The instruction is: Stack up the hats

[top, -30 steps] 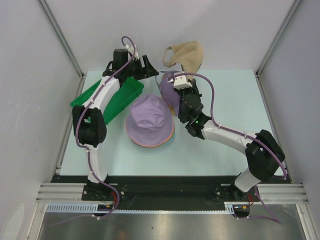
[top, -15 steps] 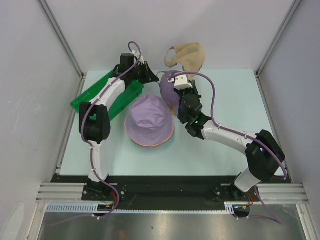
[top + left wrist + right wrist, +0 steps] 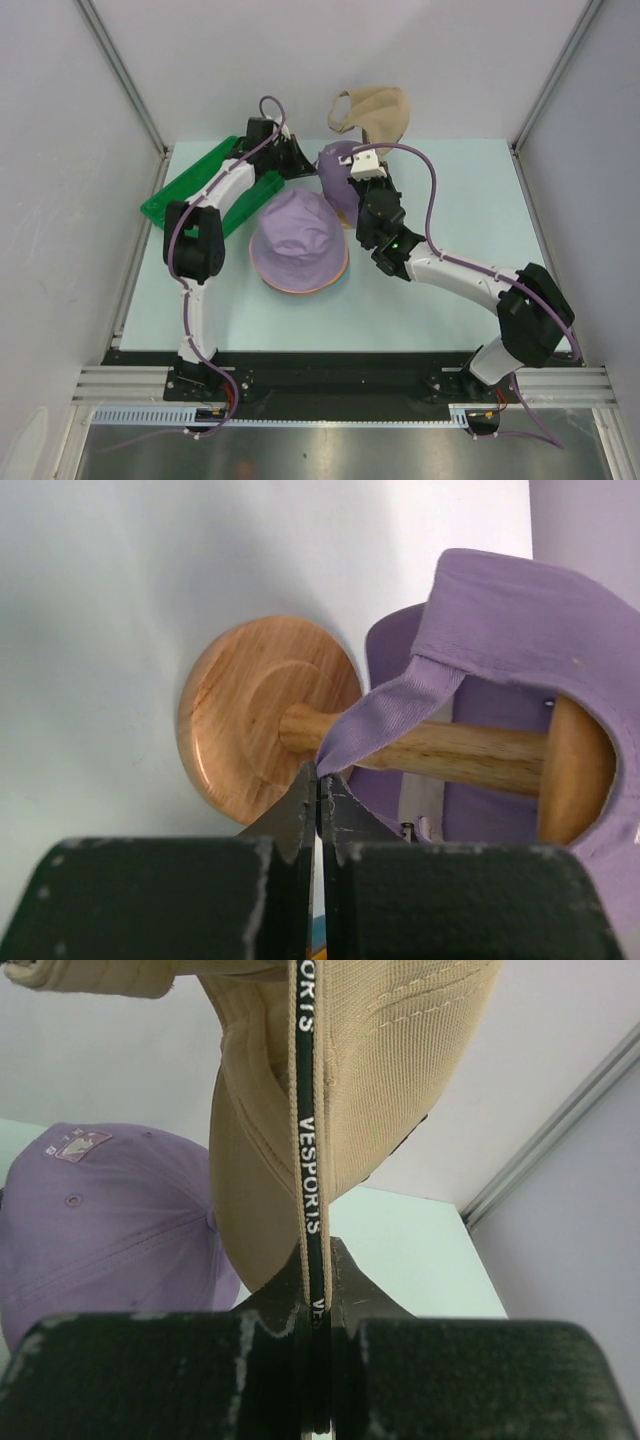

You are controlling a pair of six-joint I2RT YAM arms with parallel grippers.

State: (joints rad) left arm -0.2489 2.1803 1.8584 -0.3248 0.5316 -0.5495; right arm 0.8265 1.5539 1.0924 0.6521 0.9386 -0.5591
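A stack of bucket hats (image 3: 298, 240) lies mid-table, a lavender one on top, with orange and teal rims showing beneath. Behind it a purple baseball cap (image 3: 335, 172) (image 3: 520, 630) sits on a wooden stand (image 3: 265, 715) standing upright. My left gripper (image 3: 305, 165) (image 3: 320, 780) is shut on that cap's purple back strap (image 3: 385, 715). My right gripper (image 3: 368, 145) (image 3: 315, 1305) is shut on the lower edge of the tan baseball cap (image 3: 372, 110) (image 3: 400, 1050), held up above the table's far side. The purple cap (image 3: 100, 1210) shows left of it.
A green tray (image 3: 195, 190) lies at the back left under the left arm. White walls with metal corner posts (image 3: 550, 90) close the table at the back and sides. The right arm's cable (image 3: 425, 190) loops over the right half.
The left arm moved down beside the purple cap and its gripper shut on the strap. The right arm and tan cap barely moved.
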